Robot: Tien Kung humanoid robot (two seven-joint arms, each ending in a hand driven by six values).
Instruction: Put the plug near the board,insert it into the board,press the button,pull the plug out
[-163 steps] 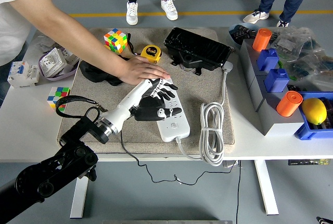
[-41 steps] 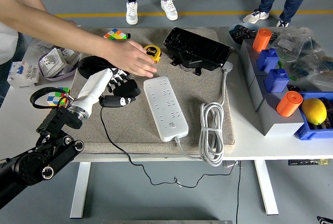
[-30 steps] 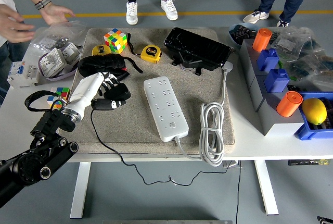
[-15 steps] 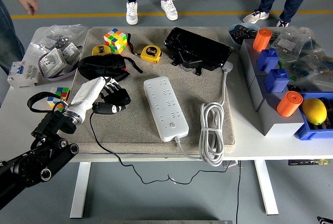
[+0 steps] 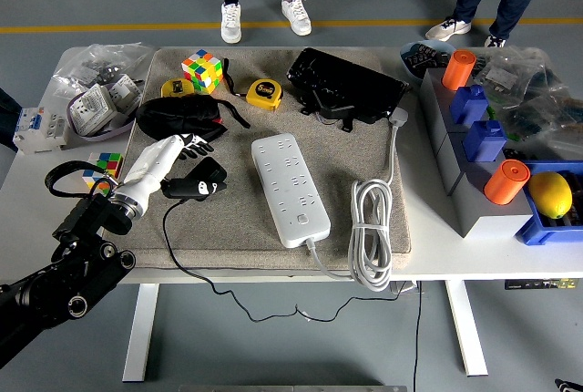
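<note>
Your left hand (image 5: 173,157) sits over the mat (image 5: 273,228) near its left edge, white back up, fingers loosely spread and holding nothing. The plug (image 5: 196,183) lies on the mat just right of that hand, black body flat, close to the fingertips; I can't tell if a fingertip touches it. Its thin black cord (image 5: 214,275) runs off the near edge of the mat and hangs below the table (image 5: 55,246).

My read: the plug looks set down clear of the board, so either the cycle is finished or it needs a fresh pickup. If you're picking up, come onto the plug body from above and slightly left. Pinch it across the sides, not by the cord. Get the prongs pointing down before you travel. I can't see which way they face now.

The power strip (image 5: 289,188) lies further right, mid-mat, angled, well apart from the plug. Its button end looks to be the near end, but that's too small to confirm. Its own white cable (image 5: 372,228) is coiled just to its right. Keep the black cord from dragging across either.

Right hand isn't visible.
</note>
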